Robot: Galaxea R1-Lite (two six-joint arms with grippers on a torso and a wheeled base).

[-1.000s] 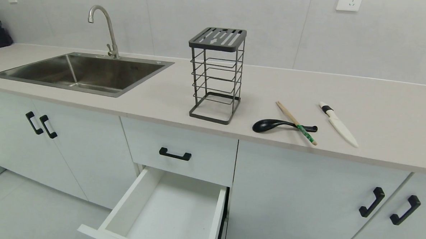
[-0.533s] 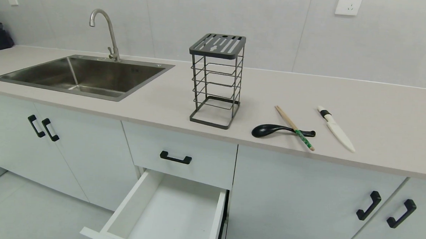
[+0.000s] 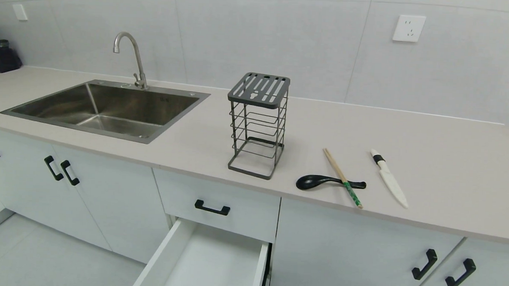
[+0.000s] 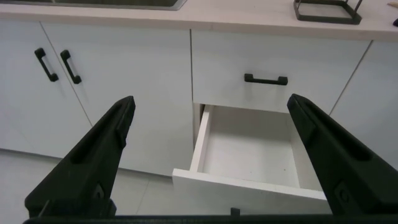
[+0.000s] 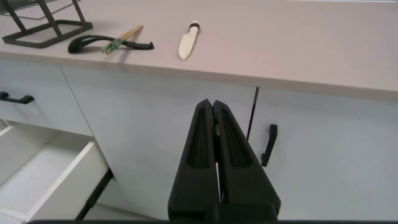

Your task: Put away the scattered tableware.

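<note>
On the beige counter (image 3: 451, 169) lie a black spoon (image 3: 317, 182), a pair of wooden chopsticks (image 3: 341, 177) with green ends laid across its handle, and a white knife (image 3: 388, 177) with a black band. The spoon (image 5: 90, 43), chopsticks (image 5: 121, 39) and knife (image 5: 188, 43) also show in the right wrist view. A dark wire utensil rack (image 3: 258, 124) stands left of them. My left gripper (image 4: 211, 134) hangs open in front of the open drawer (image 4: 249, 155), below counter height. My right gripper (image 5: 216, 134) is shut and empty, low before the cabinet fronts.
A steel sink (image 3: 105, 108) with a curved tap (image 3: 131, 58) sits at the counter's left. The white drawer (image 3: 206, 265) is pulled out beneath a closed one with a black handle (image 3: 211, 208). Cabinet doors (image 3: 442, 267) with black handles flank it.
The whole head view has shifted: the counter and its things now sit lower in the picture, so the camera has moved. Nothing on the counter has moved.
</note>
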